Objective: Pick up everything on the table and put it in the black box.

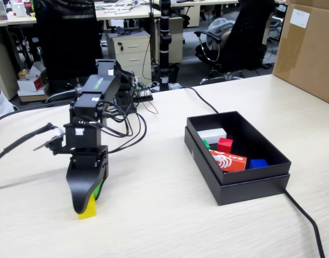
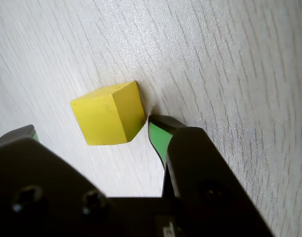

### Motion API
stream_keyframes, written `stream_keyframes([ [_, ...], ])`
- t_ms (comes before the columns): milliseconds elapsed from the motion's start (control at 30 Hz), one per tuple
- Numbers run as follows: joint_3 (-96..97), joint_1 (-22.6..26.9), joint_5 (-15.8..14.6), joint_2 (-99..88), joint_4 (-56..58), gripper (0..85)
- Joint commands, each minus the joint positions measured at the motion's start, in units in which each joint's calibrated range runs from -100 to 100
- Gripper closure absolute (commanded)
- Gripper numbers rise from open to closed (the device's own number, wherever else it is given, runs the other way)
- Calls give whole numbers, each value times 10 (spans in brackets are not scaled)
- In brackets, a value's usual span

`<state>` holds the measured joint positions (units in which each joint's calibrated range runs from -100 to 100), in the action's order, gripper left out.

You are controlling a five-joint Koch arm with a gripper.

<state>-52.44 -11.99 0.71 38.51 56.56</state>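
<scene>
Looking at the fixed view, you are seeing your end effector (image 1: 88, 203) pointing down at the counter (image 1: 164, 215), near its front edge on the left side. The yellow cube (image 1: 88, 210) is sitting on the counter right under it. In the wrist view the yellow cube (image 2: 109, 118) is lying between the two green-lined fingers, and the right fingertip (image 2: 158, 129) is just beside the cube's corner. The left finger is sitting apart from the cube, so the jaws are standing wide and are not squeezing it.

The black box (image 1: 250, 185) is resting well apart, toward the right side of the counter. Inside it the red cube (image 1: 224, 144) and the green cube (image 1: 206, 143) are lying near a white block (image 1: 212, 134), a red-and-white packet (image 1: 228, 160) and a blue block (image 1: 258, 163). A brown carton (image 1: 309, 48) is standing at the far right corner.
</scene>
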Motion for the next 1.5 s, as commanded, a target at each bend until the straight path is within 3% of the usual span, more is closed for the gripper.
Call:
stream_keyframes([
  [0,-42,1,5,-15,2,410],
  [600,9,-9,10,-38,4,462],
  [700,25,-8,11,-48,4,549],
  [900,43,-8,15,-61,4,553],
  [1000,47,-8,15,-63,4,620],
  [1200,56,-9,15,-72,4,621],
  [1333,56,-9,11,-93,4,789],
  [1467,69,-7,11,-124,4,789],
])
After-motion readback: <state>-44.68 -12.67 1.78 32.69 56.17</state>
